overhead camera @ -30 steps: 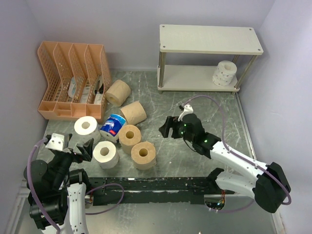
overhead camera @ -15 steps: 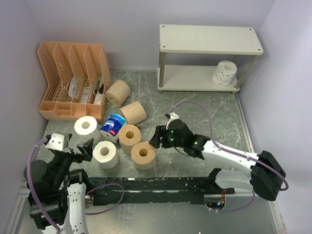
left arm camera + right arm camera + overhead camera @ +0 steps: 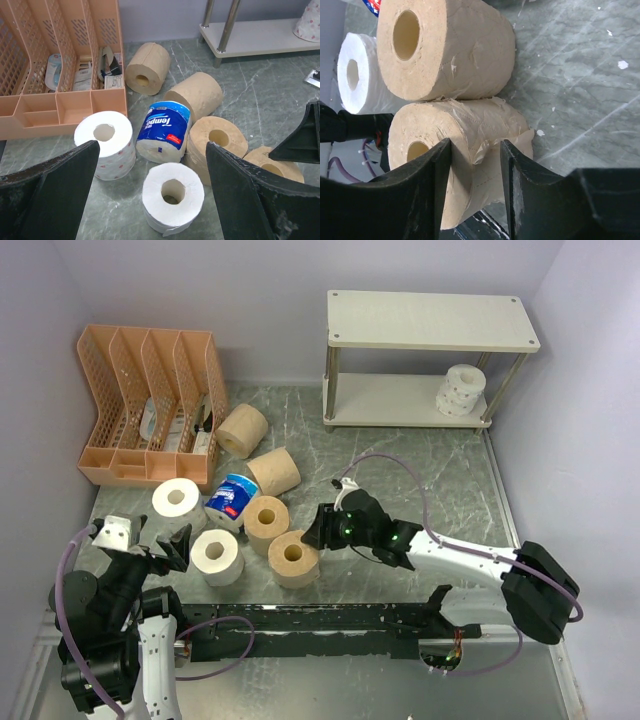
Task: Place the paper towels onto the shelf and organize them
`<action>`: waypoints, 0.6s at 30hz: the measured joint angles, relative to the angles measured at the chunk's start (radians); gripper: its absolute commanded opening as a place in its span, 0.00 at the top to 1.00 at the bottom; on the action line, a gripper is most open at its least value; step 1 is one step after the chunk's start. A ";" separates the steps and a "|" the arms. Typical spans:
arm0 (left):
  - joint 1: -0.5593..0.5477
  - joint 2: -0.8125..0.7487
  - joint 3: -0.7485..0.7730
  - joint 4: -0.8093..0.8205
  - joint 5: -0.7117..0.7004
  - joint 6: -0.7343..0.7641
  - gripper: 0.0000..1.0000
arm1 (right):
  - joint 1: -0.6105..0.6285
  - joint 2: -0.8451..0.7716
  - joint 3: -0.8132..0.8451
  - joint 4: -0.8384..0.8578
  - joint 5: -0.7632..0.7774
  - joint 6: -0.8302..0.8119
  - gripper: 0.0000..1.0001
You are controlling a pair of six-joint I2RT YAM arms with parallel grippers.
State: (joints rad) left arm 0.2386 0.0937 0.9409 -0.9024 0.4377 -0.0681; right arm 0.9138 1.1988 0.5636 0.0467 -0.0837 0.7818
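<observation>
Several paper towels lie loose at the left of the table: a white roll (image 3: 217,556), a white roll with red dots (image 3: 177,502), a blue-and-white wrapped roll (image 3: 232,498) and tan rolls (image 3: 266,520), (image 3: 274,471), (image 3: 243,430). A dotted white roll (image 3: 461,390) sits on the lower tier of the shelf (image 3: 430,322). My right gripper (image 3: 318,527) is open, its jaws either side of the edge of the nearest tan roll (image 3: 293,558), which also shows in the right wrist view (image 3: 470,135). My left gripper (image 3: 180,540) is open and empty, just short of the white roll (image 3: 172,197).
An orange slotted file organizer (image 3: 150,405) holding small items stands at the back left. The black base rail (image 3: 330,620) runs along the near edge. Walls close in the table on the left, back and right.
My right gripper has moved left and nearer, from mid-table to the nearest tan roll. The left arm and the rolls have not moved.
</observation>
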 measured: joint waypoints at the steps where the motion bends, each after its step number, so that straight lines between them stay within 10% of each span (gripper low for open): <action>1: 0.000 0.000 0.000 0.000 0.000 0.000 0.01 | 0.000 0.006 -0.004 0.014 -0.008 0.004 0.56; 8: 0.000 0.000 0.000 0.000 0.000 0.000 0.01 | -0.002 0.076 -0.011 0.132 -0.075 0.026 1.00; 18: 0.000 0.000 0.000 0.000 0.000 0.000 0.01 | 0.002 0.029 -0.010 0.079 -0.060 0.036 1.00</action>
State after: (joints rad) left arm 0.2382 0.0937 0.9409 -0.9028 0.4377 -0.0681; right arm 0.9161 1.2274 0.5541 0.1261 -0.1436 0.8177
